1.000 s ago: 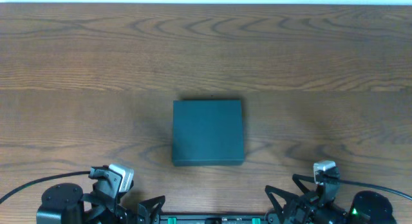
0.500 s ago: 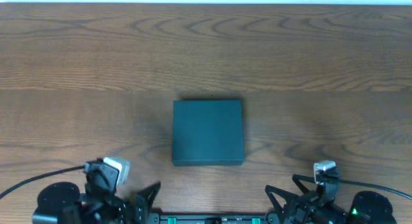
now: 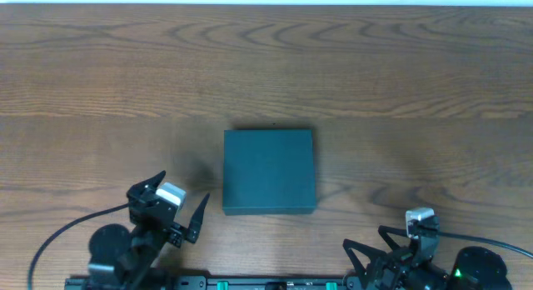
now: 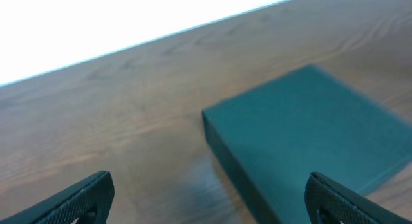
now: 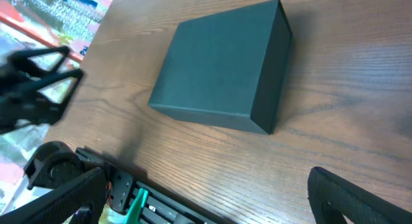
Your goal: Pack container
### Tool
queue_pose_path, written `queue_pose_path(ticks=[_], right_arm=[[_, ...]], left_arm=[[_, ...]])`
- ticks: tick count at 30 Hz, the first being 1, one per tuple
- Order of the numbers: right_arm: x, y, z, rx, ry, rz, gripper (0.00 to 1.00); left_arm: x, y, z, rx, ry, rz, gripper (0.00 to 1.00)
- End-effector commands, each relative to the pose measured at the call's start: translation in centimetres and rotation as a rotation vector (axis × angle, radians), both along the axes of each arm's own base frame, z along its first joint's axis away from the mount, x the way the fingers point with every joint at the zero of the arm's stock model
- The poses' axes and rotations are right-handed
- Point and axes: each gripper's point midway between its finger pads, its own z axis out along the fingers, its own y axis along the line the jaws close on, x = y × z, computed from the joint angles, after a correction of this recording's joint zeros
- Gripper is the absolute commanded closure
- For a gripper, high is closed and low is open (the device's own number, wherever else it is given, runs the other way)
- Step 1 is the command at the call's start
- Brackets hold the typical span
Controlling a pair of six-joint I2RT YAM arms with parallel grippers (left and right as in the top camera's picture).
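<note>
The container (image 3: 269,172) is a dark teal box with its lid shut, lying flat at the middle of the wooden table. It also shows in the left wrist view (image 4: 309,134) and the right wrist view (image 5: 219,63). My left gripper (image 3: 181,197) is open and empty, just left of the container's near left corner and not touching it; in its own view (image 4: 209,192) the jaws stand wide apart. My right gripper (image 3: 371,248) is open and empty at the table's near edge, right of and nearer than the container (image 5: 206,198). No packets are in view.
The wooden table (image 3: 100,90) stretches bare around the box. A black base rail with a green clip (image 5: 132,205) runs along the near edge. The left gripper shows blurred in the right wrist view (image 5: 38,76).
My left arm has lowered and moved forward from the near edge, toward the container's near left corner. The right arm and the container have not moved.
</note>
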Motion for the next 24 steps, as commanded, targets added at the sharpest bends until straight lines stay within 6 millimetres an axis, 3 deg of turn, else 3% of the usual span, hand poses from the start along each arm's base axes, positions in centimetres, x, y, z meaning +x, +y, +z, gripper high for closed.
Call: queue_pose_path(ticks=[1, 9, 24], right_arm=[[-0.2, 0.0, 0.1, 0.005, -0.004, 0.003, 0.01], [-0.2, 0.0, 0.1, 0.005, -0.004, 0.003, 0.01], [-0.2, 0.0, 0.1, 0.005, -0.004, 0.003, 0.01]], left_arm=[[0.7, 0.5, -1.9, -0.037, 0.004, 0.048, 0.05], [2.3, 0.5, -5.7, -0.119, 0.025, 0.086, 0.05], [2.5, 0.5, -5.6, -0.129, 0.017, 0.088, 0.05]])
